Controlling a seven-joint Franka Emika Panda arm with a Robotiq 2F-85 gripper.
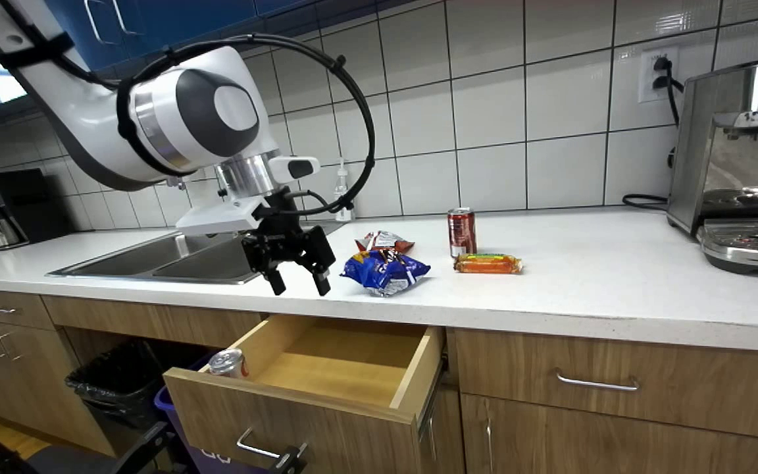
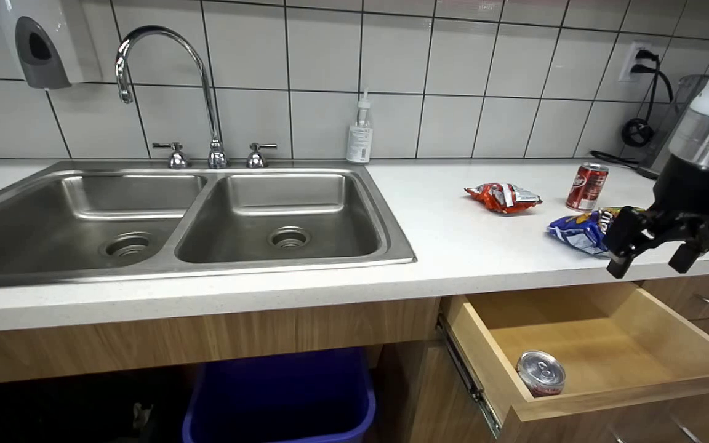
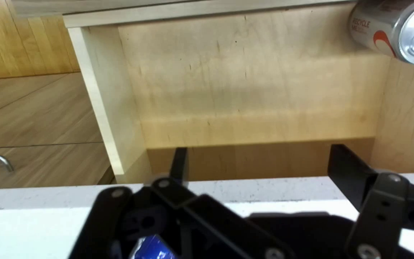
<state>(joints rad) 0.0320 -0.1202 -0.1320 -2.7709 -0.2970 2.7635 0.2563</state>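
My gripper (image 1: 300,284) stands open with nothing between its fingertips, pointing down near the counter's front edge. In the wrist view the gripper (image 3: 260,151) shows its fingers wide apart. Beneath it a wooden drawer (image 1: 346,355) is pulled out. A silver soda can (image 2: 541,372) stands in the drawer's front corner, and the wrist view shows this can (image 3: 390,28) at top right. Closest to the gripper on the counter lies a crumpled blue snack bag (image 1: 389,271), partly hidden behind the gripper in an exterior view (image 2: 582,234).
On the counter are a red snack bag (image 2: 502,197), a red soda can (image 1: 462,232) and an orange packet (image 1: 488,264). A coffee machine (image 1: 747,164) stands along the counter. A double sink (image 2: 280,215) is set into it, with a blue bin (image 2: 280,394) below.
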